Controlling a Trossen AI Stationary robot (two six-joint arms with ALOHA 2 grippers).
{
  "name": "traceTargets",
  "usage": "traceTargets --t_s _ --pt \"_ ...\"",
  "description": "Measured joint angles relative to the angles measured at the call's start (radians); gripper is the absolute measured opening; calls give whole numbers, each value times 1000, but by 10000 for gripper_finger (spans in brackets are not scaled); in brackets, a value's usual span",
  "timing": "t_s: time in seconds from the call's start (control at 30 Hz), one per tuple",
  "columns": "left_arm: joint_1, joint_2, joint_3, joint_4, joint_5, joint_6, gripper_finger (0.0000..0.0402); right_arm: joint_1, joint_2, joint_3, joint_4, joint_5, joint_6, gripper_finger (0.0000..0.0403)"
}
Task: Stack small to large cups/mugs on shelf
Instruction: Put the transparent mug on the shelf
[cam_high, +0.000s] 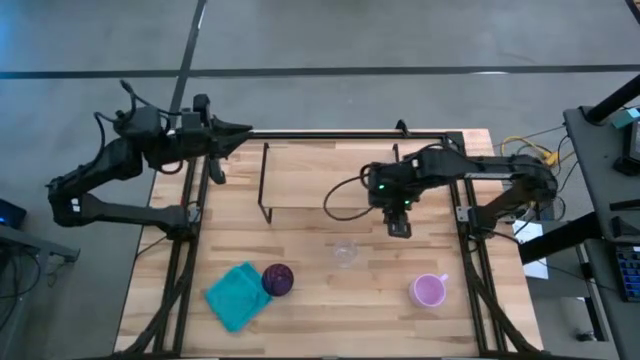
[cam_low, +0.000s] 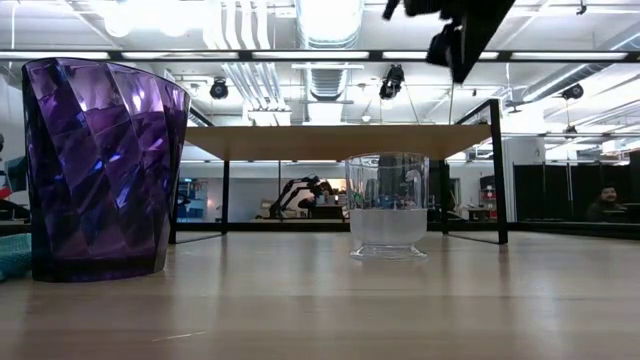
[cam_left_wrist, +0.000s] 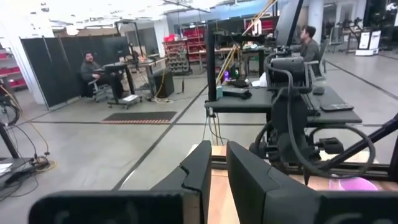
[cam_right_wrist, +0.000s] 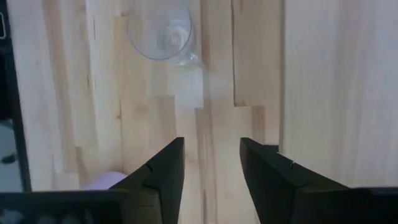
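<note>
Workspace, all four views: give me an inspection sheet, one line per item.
Surface: wooden tabletop, bare between items.
Job's things: clear glass, purple cup and pink mug upright on the table; shelf holds nothing.
Clutter: teal cloth touching the purple cup.
Grippers: right gripper open above the table near the glass; left gripper parked high above the table's far edge.
Cables: black cable over the shelf.
Surroundings: seated people, desks.

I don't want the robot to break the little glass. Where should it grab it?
Probably by the rim, from straight above. The glass stands upright with its mouth open and nothing touching it, so one finger could go inside and one outside the wall. The right gripper, fingers open, hangs above the table just behind it, pointing down.
</note>
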Motion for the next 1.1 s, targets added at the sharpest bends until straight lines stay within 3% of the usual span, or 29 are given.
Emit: traceTargets --t_s 0.23,0.63,1.1 --pt "0 -16 0 -25 0 -6 36 18 73 0 118 -10 -108 135" --pt "0 -7 -11 -35 1 -6 36 84 54 1 393 -15 -255 121" --pt "1 -1 -16 -36 5 -7 36 120 77 1 355 -40 -165 122"
